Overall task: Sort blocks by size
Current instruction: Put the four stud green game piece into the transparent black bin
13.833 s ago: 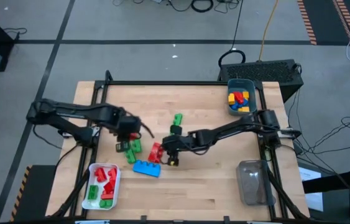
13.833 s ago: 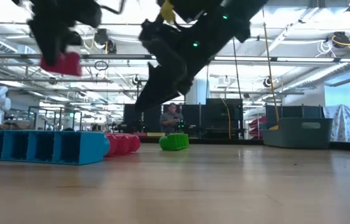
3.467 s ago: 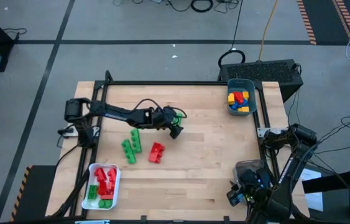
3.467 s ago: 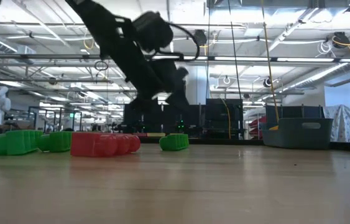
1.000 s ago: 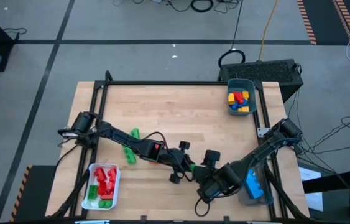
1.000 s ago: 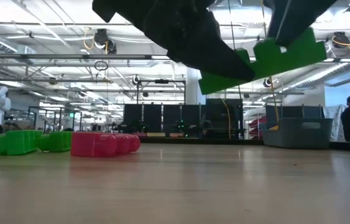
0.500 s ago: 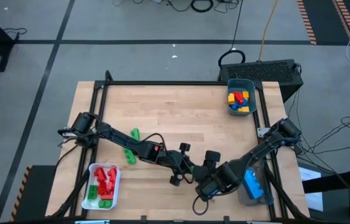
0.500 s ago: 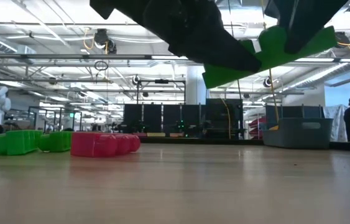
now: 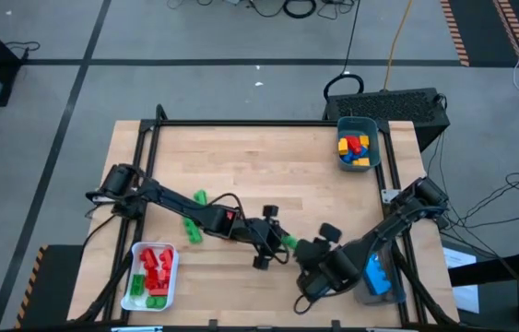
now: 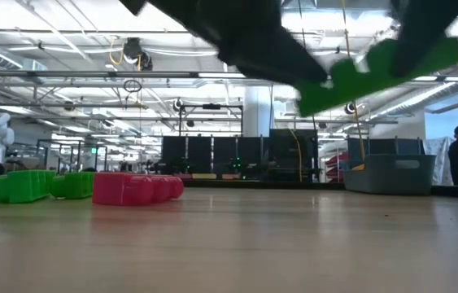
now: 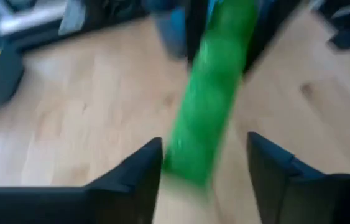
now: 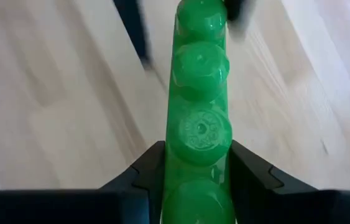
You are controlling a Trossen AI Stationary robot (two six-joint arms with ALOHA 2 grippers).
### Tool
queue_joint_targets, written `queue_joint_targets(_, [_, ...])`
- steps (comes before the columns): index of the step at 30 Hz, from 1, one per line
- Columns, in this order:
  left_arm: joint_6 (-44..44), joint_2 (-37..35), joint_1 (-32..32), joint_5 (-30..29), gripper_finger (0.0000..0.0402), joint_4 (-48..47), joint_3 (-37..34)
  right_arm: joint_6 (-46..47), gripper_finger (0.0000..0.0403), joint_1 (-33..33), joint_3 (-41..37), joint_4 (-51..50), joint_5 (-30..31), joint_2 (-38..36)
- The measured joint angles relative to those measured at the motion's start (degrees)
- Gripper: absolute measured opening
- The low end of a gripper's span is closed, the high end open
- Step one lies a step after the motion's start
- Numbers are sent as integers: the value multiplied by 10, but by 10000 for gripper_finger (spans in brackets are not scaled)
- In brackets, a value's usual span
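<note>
A long green brick (image 12: pixel 199 118) hangs above the table in the lower middle of the high view, where only a small green end of it (image 9: pixel 288 242) shows between the two arms. The right gripper (image 12: pixel 194 163) is clamped on it — in the right wrist view both dark fingers press its sides. The left gripper (image 11: pixel 203 163) has its fingers spread, with a clear gap on each side of the brick, so it no longer grips. In the low view the brick (image 10: pixel 379 75) sits tilted at the upper right, well clear of the wood.

This looks like a hand-over between arms: the left lets go, the right takes the load. The step in hand is carrying this long piece to its bin.

At the lower right of the high view a clear bin (image 9: pixel 376 277) already holds a long blue brick (image 9: pixel 372 269), just beside the right gripper, so that is the likely target. The next move calls for the left arm to back off without brushing the brick, then a short swing to the right and a release over the bin.

Other bricks wait — two green ones (image 9: pixel 194 214) and a red one (image 10: pixel 135 188) left of centre, a white tray (image 9: pixel 135 256) at the lower left, a teal bin (image 9: pixel 340 126) at the upper right.
</note>
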Motion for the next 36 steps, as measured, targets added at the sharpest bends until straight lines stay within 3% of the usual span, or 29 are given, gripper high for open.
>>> queue_joint_targets(5, [-36,-33,0,-41,243,-87,-2,181,118,52,0,-109,23,-4])
queue_joint_targets(8, [-41,-54,1,-63,266,-87,-16,294,118,96,0,-156,29,-11])
queue_joint_targets(12, [-50,-70,0,-86,273,-92,-28,431,118,160,0,-196,22,-21])
queue_joint_targets(19, [-70,-74,1,-92,273,-103,-30,610,118,268,0,-206,-45,-20])
queue_joint_targets(23, [-85,-74,0,-92,273,-121,-30,629,118,303,-1,-203,-81,-20])
queue_joint_targets(32, [-115,-74,0,-93,273,-157,-30,629,123,304,-1,-206,-167,-5])
queue_joint_targets(36, [-115,-74,-1,-92,273,-155,-30,626,145,292,-1,-206,-166,14])
